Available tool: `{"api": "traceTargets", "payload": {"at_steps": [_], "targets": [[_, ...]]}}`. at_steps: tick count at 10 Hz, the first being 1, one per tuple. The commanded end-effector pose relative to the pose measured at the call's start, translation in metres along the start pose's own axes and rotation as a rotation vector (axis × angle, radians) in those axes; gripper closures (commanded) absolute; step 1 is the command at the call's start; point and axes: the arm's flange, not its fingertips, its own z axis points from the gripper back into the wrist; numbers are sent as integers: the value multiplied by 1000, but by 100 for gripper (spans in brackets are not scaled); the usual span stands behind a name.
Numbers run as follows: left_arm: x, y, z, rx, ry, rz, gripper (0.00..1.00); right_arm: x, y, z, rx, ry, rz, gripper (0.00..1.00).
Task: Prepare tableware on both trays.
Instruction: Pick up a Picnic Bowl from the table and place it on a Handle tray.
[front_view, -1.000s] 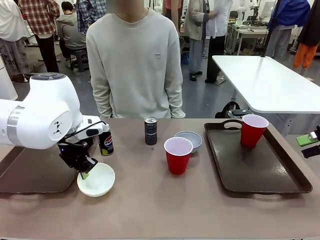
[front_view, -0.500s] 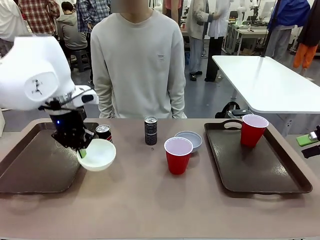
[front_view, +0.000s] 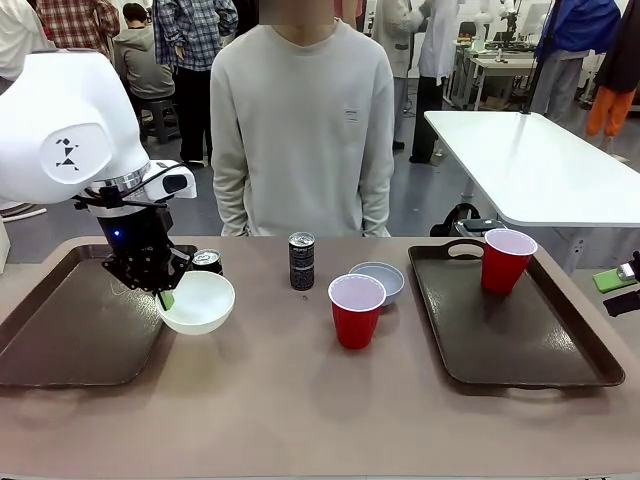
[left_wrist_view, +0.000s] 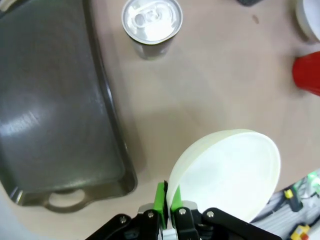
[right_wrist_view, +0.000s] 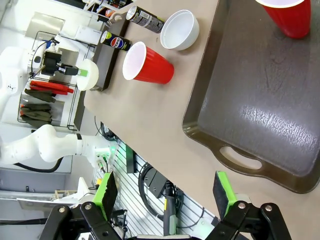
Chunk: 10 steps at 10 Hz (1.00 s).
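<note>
Left gripper (front_view: 165, 297), fingers pinched shut on the rim of a white plastic bowl (front_view: 200, 300), holds it aloft just beside the left dark brown rectangular plastic tray (front_view: 60, 345). Carrying it over and lowering it in looks next. Right gripper (right_wrist_view: 165, 187) gapes empty. Counted: two trays (front_view: 530, 350), two bowls (front_view: 378, 280), two red plastic cups (front_view: 356, 312), two dark drink cans (front_view: 301, 262).

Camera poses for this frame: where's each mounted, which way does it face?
Front: fixed on the robot's side, facing across the table at the person; left arm shows, left gripper pinching the white bowl.
Left wrist: on the left arm, looking down at the left tray and a can; own fingers on the bowl's rim.
Right wrist: beyond the table's edge, facing back across the right tray; right gripper open.
Shared: all three show the bowl.
</note>
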Motion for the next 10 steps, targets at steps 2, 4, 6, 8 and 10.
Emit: {"api": "traceTargets", "payload": {"at_steps": [2,4,6,8,10], "targets": [[21,46,7,-51,-4,15,96,2,-1,-1,22,-11,2,0],[28,81,15,-23,17,25,96,2,-1,-1,22,-11,2,0],[34,118,25,14,21,78,96,2,-1,-1,22,-11,2,0],[37,157,37,71,33,131,96,2,-1,-1,22,-11,2,0],[34,186,46,105,36,169,96,2,-1,-1,22,-11,2,0]]}}
